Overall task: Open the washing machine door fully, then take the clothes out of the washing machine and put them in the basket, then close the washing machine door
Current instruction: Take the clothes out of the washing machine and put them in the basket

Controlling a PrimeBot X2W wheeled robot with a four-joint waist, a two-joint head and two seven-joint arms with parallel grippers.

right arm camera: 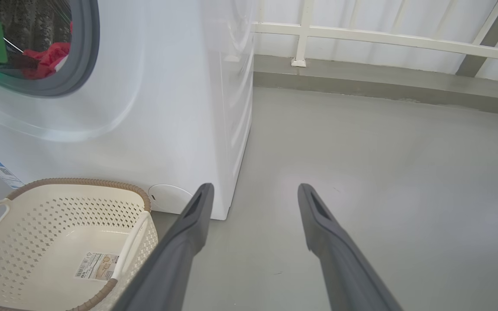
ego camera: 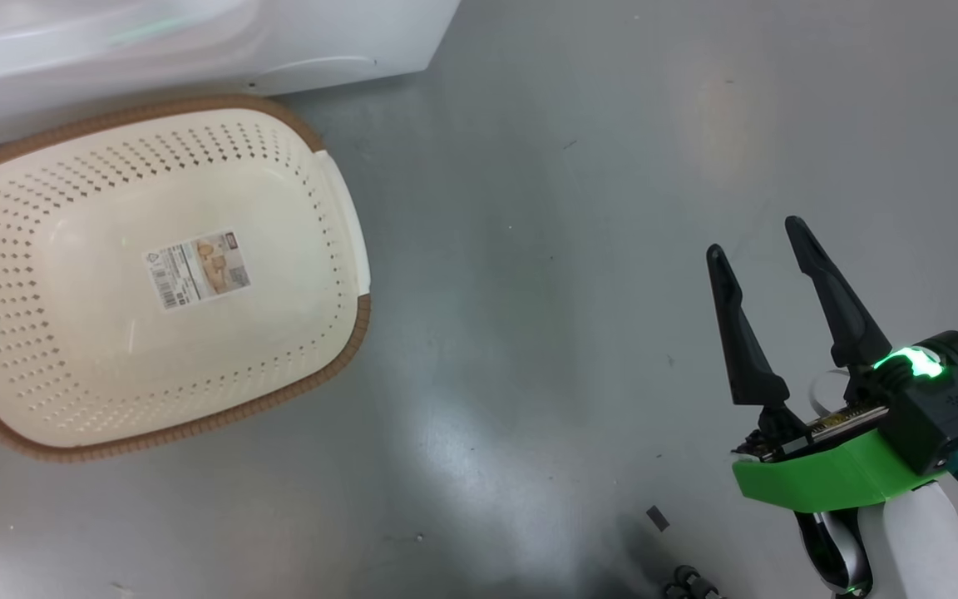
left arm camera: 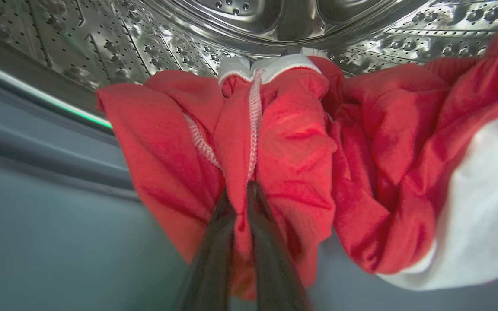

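In the left wrist view my left gripper (left arm camera: 240,192) is shut on a fold of the red clothes (left arm camera: 292,155), which lie at the mouth of the perforated steel drum (left arm camera: 102,43). The clothes have white panels and a white striped seam. The right wrist view shows the white washing machine (right arm camera: 167,108) with the red clothes (right arm camera: 48,58) showing through its grey-ringed opening. The cream basket (ego camera: 155,274) with a brown rim sits empty on the floor in front of the machine. My right gripper (ego camera: 758,237) hangs open over bare floor to the right of the basket. The washing machine door is out of view.
Grey floor (ego camera: 570,249) spreads to the right of the basket and machine. A white railing (right arm camera: 383,39) and a low kerb run along the far side. A small dark scrap (ego camera: 656,517) lies on the floor near my right arm.
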